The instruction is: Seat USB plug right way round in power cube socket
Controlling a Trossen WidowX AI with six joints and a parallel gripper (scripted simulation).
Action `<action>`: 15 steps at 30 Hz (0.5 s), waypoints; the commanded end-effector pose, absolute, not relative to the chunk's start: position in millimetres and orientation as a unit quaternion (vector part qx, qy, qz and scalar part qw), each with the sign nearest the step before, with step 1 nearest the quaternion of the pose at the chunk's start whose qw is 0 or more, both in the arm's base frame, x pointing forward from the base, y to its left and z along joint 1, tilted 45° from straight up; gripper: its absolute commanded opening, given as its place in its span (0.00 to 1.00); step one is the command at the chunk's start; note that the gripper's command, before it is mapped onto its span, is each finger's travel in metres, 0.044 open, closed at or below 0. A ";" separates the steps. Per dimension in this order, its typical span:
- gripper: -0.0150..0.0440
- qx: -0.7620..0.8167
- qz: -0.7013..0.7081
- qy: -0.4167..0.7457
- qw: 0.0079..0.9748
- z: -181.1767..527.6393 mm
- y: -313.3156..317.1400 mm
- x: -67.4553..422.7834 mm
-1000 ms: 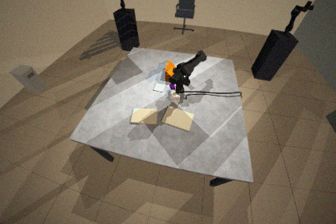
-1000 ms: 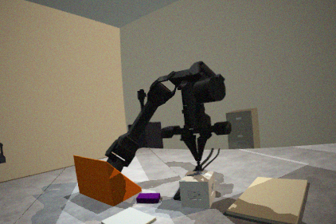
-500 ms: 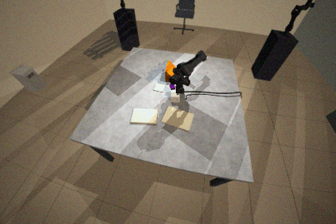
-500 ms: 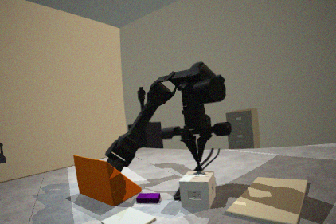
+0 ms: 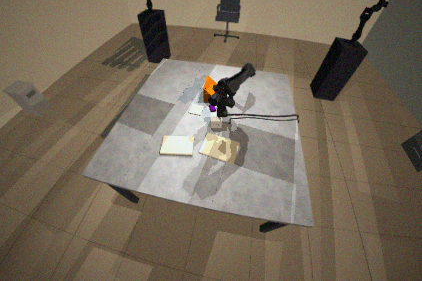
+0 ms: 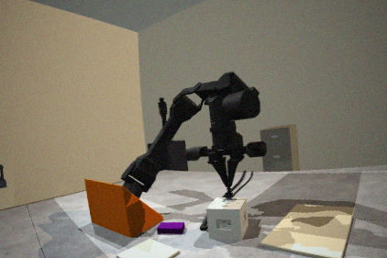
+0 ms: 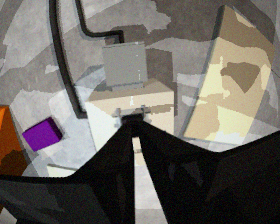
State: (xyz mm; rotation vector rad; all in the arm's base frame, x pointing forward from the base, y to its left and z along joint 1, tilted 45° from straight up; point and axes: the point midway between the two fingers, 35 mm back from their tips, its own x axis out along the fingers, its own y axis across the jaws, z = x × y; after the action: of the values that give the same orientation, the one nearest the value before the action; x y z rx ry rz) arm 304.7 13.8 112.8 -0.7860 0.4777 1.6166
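The white power cube (image 5: 216, 124) (image 6: 226, 219) (image 7: 159, 105) stands near the middle of the table (image 5: 150, 173). The small dark USB plug (image 6: 227, 196) (image 7: 133, 117) stands at the socket on the cube's top. The cube's black cable (image 5: 265, 116) (image 6: 241, 182) (image 7: 60, 53) trails off across the table. My gripper (image 5: 222, 113) (image 6: 227, 194) (image 7: 134, 128) points straight down over the cube and is shut on the plug. How deep the plug sits and which way it faces cannot be told.
An orange wedge (image 5: 208, 87) (image 6: 115, 213) (image 7: 5, 141) and a purple block (image 5: 212, 107) (image 6: 171, 227) (image 7: 43, 133) lie left of the cube. A tan pad (image 5: 220, 147) (image 6: 312, 228) (image 7: 231, 85) and a white pad (image 5: 177, 145) (image 6: 149, 250) lie nearby. Cabinets and a chair stand beyond the table.
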 end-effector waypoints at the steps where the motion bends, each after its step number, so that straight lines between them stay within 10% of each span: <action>1: 0.25 -0.337 0.696 0.207 0.600 112.4 14.6 304.9; 15: 0.25 -0.337 0.696 0.207 0.600 111.2 15.7 304.8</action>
State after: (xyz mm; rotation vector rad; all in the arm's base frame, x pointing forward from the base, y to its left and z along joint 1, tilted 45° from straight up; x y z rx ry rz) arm 304.7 14.8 111.7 -0.7864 0.4779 1.6160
